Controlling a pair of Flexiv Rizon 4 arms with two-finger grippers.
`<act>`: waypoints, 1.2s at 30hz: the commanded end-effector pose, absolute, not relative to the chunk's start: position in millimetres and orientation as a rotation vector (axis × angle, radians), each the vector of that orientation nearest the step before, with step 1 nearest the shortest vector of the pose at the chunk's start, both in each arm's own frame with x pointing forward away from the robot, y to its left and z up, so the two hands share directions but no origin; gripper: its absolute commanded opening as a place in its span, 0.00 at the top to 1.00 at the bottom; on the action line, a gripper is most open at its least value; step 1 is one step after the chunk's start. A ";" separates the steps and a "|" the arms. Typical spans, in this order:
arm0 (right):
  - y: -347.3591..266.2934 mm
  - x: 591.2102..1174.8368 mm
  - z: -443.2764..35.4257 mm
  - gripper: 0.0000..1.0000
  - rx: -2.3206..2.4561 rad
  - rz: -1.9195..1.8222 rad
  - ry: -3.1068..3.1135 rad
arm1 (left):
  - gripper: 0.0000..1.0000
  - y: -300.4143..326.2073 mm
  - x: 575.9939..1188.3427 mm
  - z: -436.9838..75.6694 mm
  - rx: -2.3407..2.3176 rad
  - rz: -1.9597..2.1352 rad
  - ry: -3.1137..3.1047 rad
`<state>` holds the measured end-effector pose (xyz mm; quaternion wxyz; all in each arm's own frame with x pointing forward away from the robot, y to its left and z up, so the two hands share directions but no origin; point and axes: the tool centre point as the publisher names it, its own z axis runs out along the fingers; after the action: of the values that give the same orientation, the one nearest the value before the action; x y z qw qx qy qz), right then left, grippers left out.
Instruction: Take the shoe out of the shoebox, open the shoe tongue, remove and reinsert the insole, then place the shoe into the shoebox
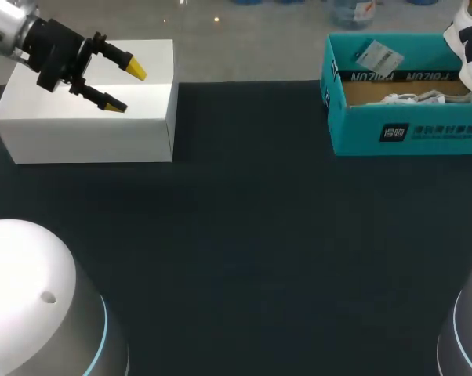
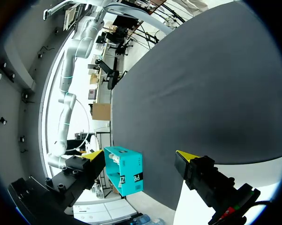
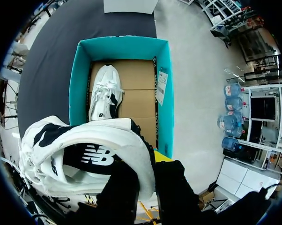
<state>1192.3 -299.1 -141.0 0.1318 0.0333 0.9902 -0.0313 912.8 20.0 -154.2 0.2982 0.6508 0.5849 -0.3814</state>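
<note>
shoes (image 3: 80,150) (image 3: 103,96), two; teal shoebox (image 3: 80,79), one

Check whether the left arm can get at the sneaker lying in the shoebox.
Probably not: the left claw is open over the white box, across the table from the teal shoebox, and the right claw's held sneaker hangs above the boxed sneaker.

Bright light falls from above. The white box (image 1: 95,117) shines on top and looks greyer in front. The dark table (image 1: 244,235) looks dull. The white shoe (image 3: 103,136) glows brightly.
</note>
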 end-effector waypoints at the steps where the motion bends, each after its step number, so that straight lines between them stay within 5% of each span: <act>1: -294.0 1194.4 -136.0 1.00 0.252 -0.178 2.887 | 0.00 20.3 913.0 -154.2 1.732 -1.012 1.554; 20: -309.8 1183.5 -135.4 1.00 1.427 -0.132 2.348 | 0.00 20.3 913.0 -154.2 1.732 -1.012 1.554; 36: -310.5 1181.8 -131.6 1.00 1.512 -0.018 2.301 | 0.00 20.3 913.0 -154.2 1.732 -1.012 1.554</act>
<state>1185.7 -311.0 -132.0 0.1898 0.5399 0.8200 -0.0083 912.8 19.9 -154.2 0.2982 0.6508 0.5849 -0.3814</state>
